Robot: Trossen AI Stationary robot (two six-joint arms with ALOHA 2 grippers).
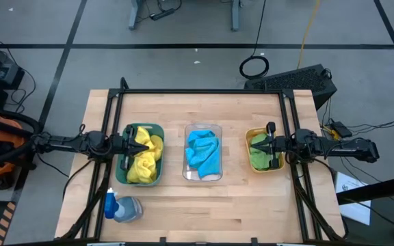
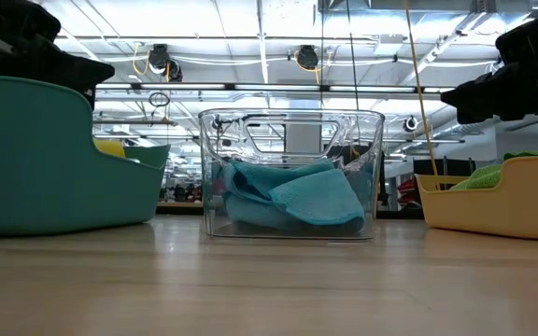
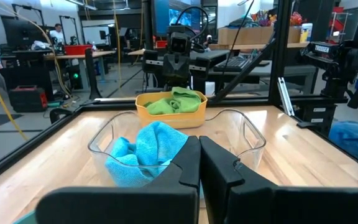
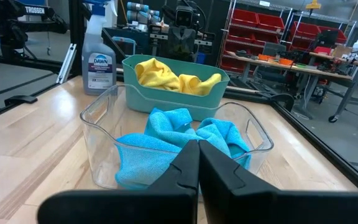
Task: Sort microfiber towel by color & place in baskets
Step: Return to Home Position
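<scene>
The pale butcher-block wooden table [image 1: 204, 205] lay under me, with my 2 dark arms reaching in level from either side. My left gripper [image 1: 137, 145] hung over the dark green plastic tub [image 1: 120, 174], its fingers pressed together on nothing. My right gripper [image 1: 261, 145] hung over the orange-yellow plastic tub [image 1: 248, 135], jaws likewise closed and empty. The 3 tubs stood in a row across the table's middle, apart from one another, the clear plastic tub [image 1: 203, 126] between the other 2. Crumpled yellow microfiber towels [image 1: 144, 164] filled the green tub. A rumpled blue microfiber towel [image 1: 204, 156] lay in the clear one, and a green microfiber towel [image 1: 256, 156] sat in the orange-yellow one. A blue-capped spray bottle [image 1: 123, 208] stood upright near one short end of the green tub.
</scene>
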